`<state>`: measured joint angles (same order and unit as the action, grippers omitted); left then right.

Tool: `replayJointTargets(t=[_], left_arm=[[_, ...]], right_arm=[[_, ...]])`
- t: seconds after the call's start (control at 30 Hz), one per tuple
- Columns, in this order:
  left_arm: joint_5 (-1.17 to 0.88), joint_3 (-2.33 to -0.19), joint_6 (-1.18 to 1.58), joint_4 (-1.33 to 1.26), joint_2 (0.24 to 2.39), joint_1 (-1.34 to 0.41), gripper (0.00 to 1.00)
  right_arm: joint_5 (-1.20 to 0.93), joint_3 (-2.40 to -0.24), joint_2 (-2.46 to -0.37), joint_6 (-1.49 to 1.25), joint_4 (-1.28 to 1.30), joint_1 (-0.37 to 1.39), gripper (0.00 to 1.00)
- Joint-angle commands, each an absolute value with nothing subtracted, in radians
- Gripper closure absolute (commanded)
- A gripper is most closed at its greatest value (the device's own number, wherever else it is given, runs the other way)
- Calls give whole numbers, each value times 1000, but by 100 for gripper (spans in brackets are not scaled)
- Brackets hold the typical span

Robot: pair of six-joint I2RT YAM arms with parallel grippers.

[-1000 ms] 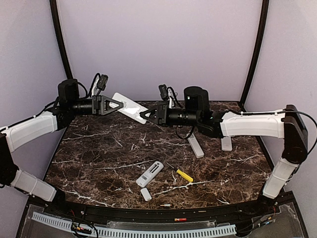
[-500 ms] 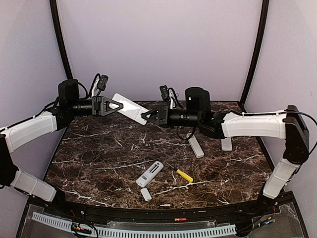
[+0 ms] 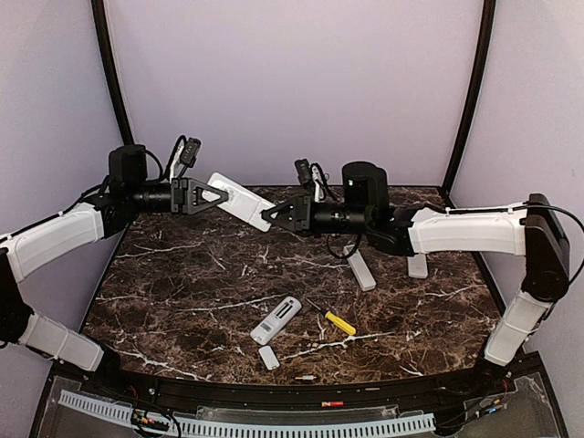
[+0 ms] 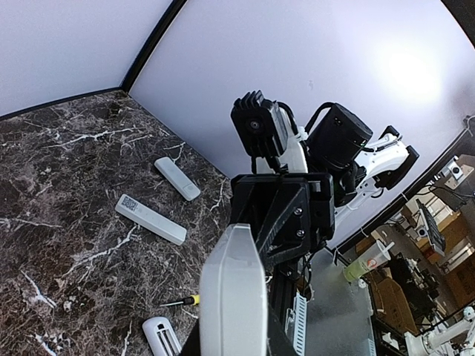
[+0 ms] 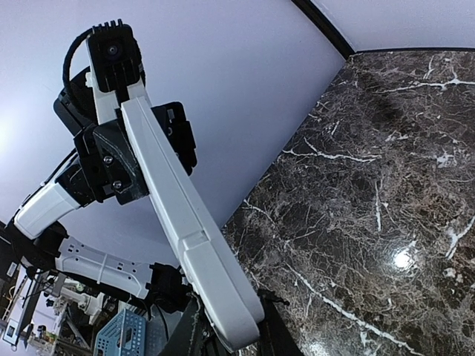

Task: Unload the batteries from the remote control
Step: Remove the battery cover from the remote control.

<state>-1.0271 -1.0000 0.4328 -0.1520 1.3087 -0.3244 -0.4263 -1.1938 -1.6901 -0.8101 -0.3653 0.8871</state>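
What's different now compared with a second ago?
The right gripper closed its jaws on the free end of the raised white remote, taking hold of it. The left gripper stayed shut on its other end. The yellow-handled screwdriver and the remote on the table did not move.

Four white remotes (image 3: 276, 319), two tiny batteries (image 3: 306, 377), one yellow-handled screwdriver (image 3: 339, 323) and one small white cover (image 3: 268, 357).

1st remote (image 3: 237, 198) btwn L gripper (image 3: 222, 193) & R gripper (image 3: 265, 215), above table (image 3: 182, 274) rear; screwdriver (image 3: 339, 322) right of 2nd remote (image 3: 276, 319)
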Motion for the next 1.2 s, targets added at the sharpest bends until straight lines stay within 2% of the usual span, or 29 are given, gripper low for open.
replayJointTargets(t=[0.0,0.17,0.37,0.47,1.17], left_arm=[[-952,-1036,397,-85,1280,-321,100],[-953,-1036,401,-85,1284,-321,100],[-983,-1031,429,-115,1300,-321,100],[-979,-1032,427,-111,1302,-321,100],[-1028,-1024,462,-152,1324,-321,100]], right_arm=[[-367,-1164,-1682,-811,-364,864,90],[-369,-1157,-1674,-814,-368,861,81],[-376,-1169,-1680,-825,-369,860,79],[-373,-1164,-1680,-828,-371,860,69],[-446,-1211,-1744,-826,-403,861,69]])
